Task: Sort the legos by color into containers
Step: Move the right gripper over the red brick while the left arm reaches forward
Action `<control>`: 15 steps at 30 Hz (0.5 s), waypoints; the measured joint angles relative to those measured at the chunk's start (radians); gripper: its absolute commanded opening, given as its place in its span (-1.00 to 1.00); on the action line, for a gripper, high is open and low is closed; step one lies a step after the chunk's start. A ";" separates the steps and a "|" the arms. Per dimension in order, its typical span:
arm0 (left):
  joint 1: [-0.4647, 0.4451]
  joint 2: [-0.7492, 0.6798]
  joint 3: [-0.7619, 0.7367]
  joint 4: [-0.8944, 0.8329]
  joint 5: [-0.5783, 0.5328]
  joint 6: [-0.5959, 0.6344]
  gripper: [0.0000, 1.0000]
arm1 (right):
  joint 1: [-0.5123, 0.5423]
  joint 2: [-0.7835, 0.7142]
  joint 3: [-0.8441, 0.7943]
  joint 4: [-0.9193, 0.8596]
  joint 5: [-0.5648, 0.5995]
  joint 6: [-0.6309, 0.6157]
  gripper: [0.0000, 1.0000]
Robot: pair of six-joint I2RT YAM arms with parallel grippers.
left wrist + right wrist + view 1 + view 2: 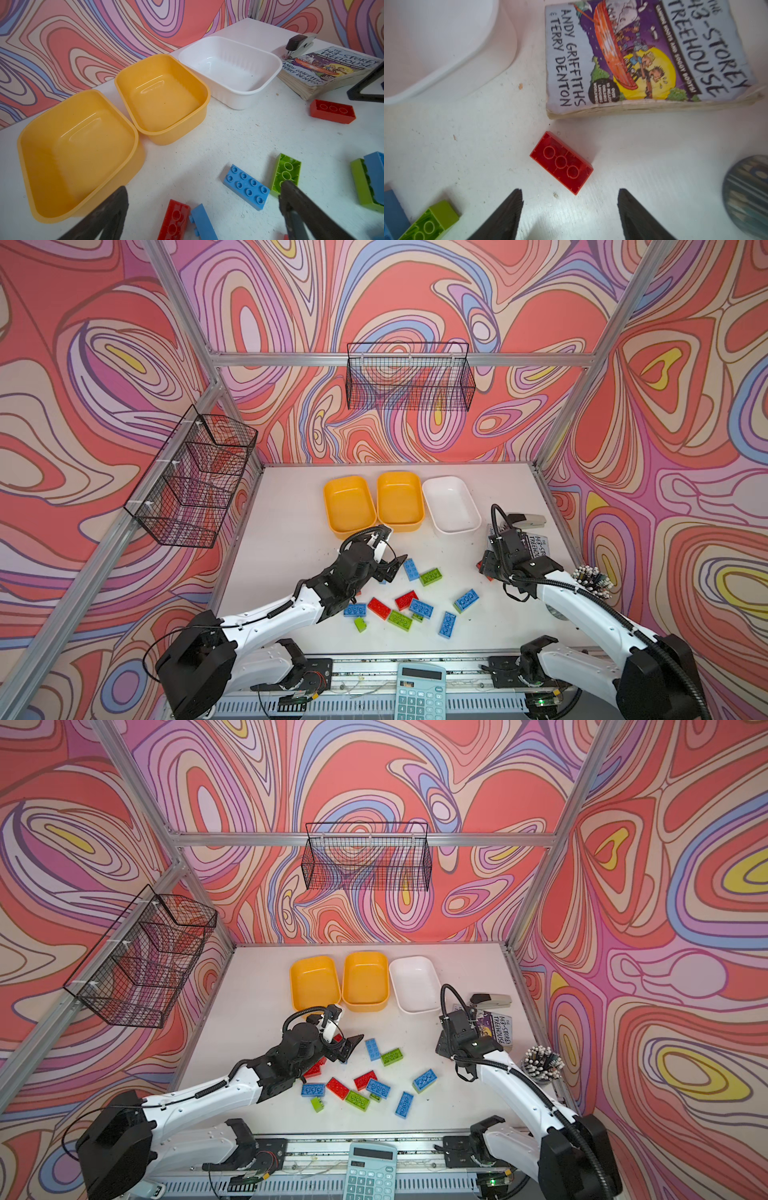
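Two yellow-orange containers [349, 506] [400, 501] and a white one [451, 504] stand in a row at the back, all empty. Red, blue and green legos [420, 608] lie scattered mid-table. My left gripper [204, 188] hovers open just in front of the yellow tubs. Under it lie a red brick [174, 220] and a blue brick [203, 222] on its side, with a studs-up blue brick [246, 187] beyond. My right gripper [570, 192] stands open low over the table. An upturned red brick [561, 162] lies just ahead of its tips, untouched.
A paperback book [643, 52] lies right behind the red brick, with a stapler [528, 520] beyond it. A pencil cup [592, 583] stands at the right edge and a calculator [419, 693] at the front. Wire baskets [409, 377] [195, 481] hang on the walls.
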 measured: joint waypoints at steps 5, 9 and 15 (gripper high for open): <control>-0.005 -0.039 0.000 -0.020 0.019 -0.006 0.99 | 0.000 0.056 -0.005 0.020 -0.013 0.002 0.60; -0.005 -0.080 0.000 -0.023 0.024 -0.005 1.00 | 0.000 0.112 0.004 0.055 -0.020 -0.004 0.62; -0.005 -0.105 -0.013 -0.021 0.023 -0.016 0.99 | 0.000 0.213 0.016 0.103 -0.026 -0.034 0.63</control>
